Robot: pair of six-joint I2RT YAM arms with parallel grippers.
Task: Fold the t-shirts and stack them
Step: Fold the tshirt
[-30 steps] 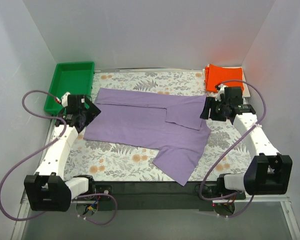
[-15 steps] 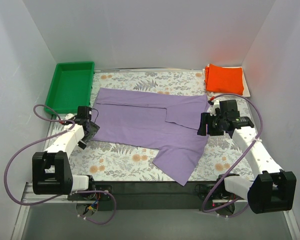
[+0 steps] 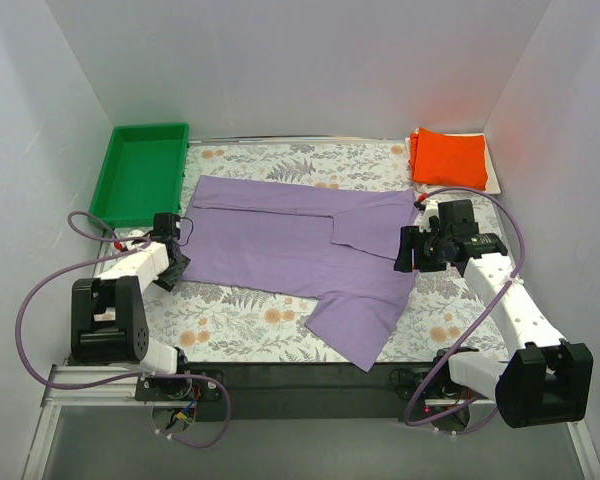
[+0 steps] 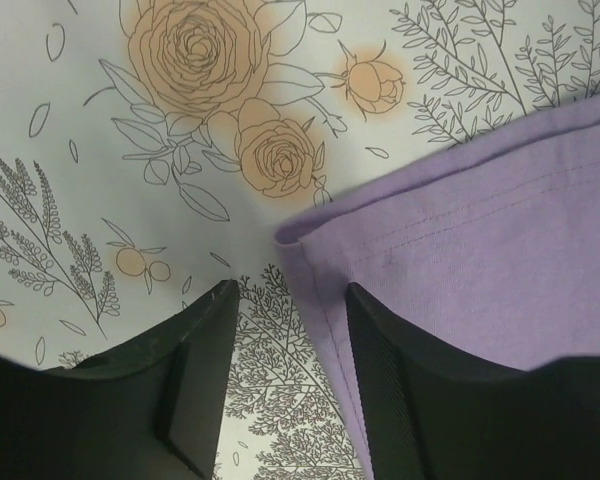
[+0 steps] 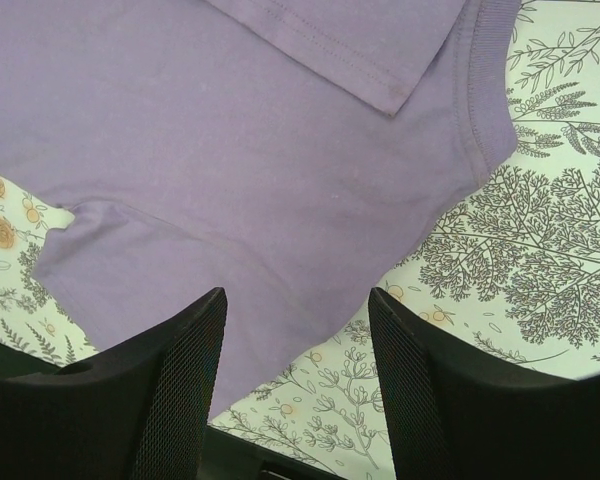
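**On the flowered table: purple shirt spread out, both pincers open**

From the top external view, the soft light purple cloth t-shirt point(image 3: 280, 250) is seen spread across the flower-printed table cover point(image 3: 240, 325), with one sleeve folded inward over its body. The bright orange t-shirt folded to a rectangle point(image 3: 450, 158) is set at the far right corner on a whitish folded shirt point(image 3: 494, 180). The green plastic tray point(image 3: 140, 175) is placed at the far left. The left gripper point(image 3: 172, 268) is held at the purple shirt's near left corner, and the right gripper point(image 3: 408, 250) is poised over its right edge. Compared with half a second ago, the left arm has been drawn back toward its base; the right arm and the shirts are unchanged.

From the left wrist view, the black fingers point(image 4: 205, 370) are spread apart with nothing clamped. The shirt's hemmed corner is seen lying just ahead of the gap between them.

From the right wrist view, the fingers point(image 5: 180, 380) are likewise parted and empty above the purple cloth. Its ribbed neckband point(image 5: 480, 110) is seen curving at the right.
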